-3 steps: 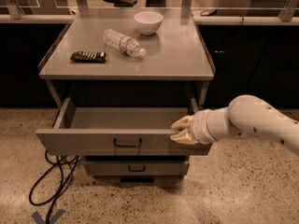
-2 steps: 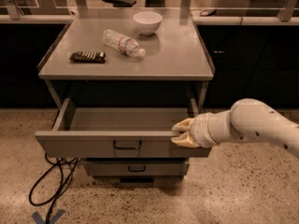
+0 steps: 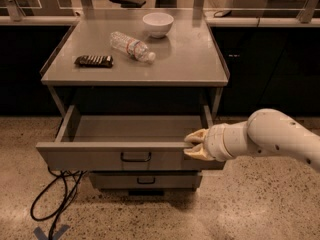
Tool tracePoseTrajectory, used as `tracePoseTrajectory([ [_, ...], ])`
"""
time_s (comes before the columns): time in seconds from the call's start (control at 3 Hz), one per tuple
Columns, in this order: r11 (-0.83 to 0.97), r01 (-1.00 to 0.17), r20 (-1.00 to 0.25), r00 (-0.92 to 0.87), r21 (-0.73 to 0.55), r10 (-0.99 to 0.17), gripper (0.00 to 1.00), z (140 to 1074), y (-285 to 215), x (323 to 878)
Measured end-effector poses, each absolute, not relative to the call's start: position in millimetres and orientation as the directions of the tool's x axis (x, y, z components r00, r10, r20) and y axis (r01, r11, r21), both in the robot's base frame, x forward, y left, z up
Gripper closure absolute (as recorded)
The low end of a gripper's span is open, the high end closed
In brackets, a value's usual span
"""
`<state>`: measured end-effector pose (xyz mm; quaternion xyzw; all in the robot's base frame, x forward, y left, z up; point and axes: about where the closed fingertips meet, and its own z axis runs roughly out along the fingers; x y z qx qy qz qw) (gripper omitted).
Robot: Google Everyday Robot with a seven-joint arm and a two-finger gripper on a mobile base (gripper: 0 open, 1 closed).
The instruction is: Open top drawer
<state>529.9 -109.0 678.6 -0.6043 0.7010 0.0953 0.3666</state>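
Our hand [image 3: 192, 145] is pinched narrowly on the upper edge of the top drawer [image 3: 100, 156], at the right end of its front panel. The loop handle [image 3: 135, 157] sits untouched off to the hand's left. The drawer has slid out a little further than a moment ago and now stands well open, so we judge the task nearly done. Beyond and above the hand, the desk [image 3: 190, 59] carries a water bottle [image 3: 131, 46], a white bowl [image 3: 158, 24] and a dark packet [image 3: 94, 60].
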Motion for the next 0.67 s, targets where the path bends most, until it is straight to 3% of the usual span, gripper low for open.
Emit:
tracePoseTrajectory([
  [0.67, 0.251, -0.917, -0.628, -0.001, -0.31, -0.778, 1.0, 678.3, -109.0, 521.8],
])
